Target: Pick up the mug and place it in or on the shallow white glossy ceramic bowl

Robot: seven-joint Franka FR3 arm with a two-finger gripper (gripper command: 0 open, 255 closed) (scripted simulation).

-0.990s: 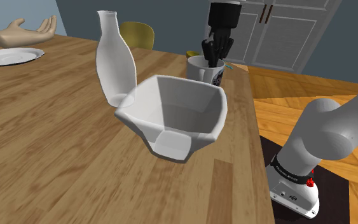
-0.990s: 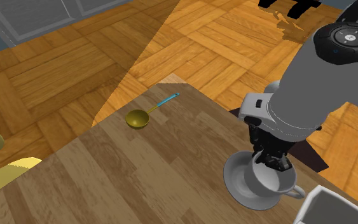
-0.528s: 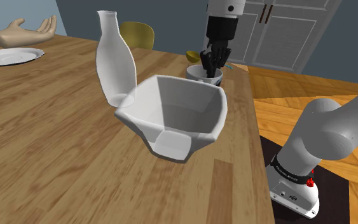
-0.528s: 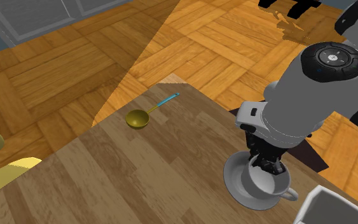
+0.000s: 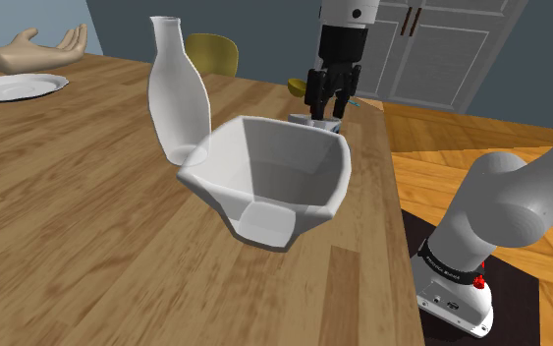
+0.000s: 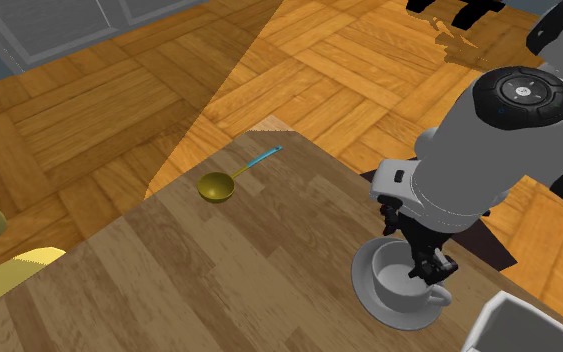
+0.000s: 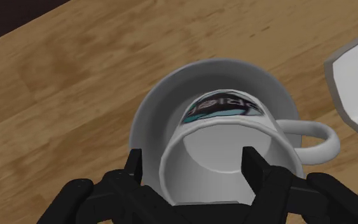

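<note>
The white mug [image 7: 234, 130], with a dark logo on its side, stands upright in the shallow white bowl [image 7: 151, 111] near the table's corner. Its handle points toward the large angular bowl. My gripper [image 7: 196, 159] hovers just over the mug, open. One finger hangs inside the mug's mouth and the other outside its wall, neither pressing on it. In the second exterior view the mug [image 6: 406, 285] rests in the shallow bowl [image 6: 364, 285] under my gripper [image 6: 421, 262]. In the shoulder view my gripper [image 5: 325, 96] stands in plain sight above the mug, which is mostly hidden behind the large bowl.
A large angular white bowl [image 5: 269, 177] and a tall white bottle [image 5: 176, 93] stand close by on the wooden table. A gold ladle [image 6: 214, 187] lies toward the far corner. A plate [image 5: 14, 86] and a hand model [image 5: 38, 49] sit far off. The table edge runs beside the stand [image 5: 456, 295].
The gripper lowered the mug into the shallow bowl, then its fingers spread apart and let go of the mug's wall.
</note>
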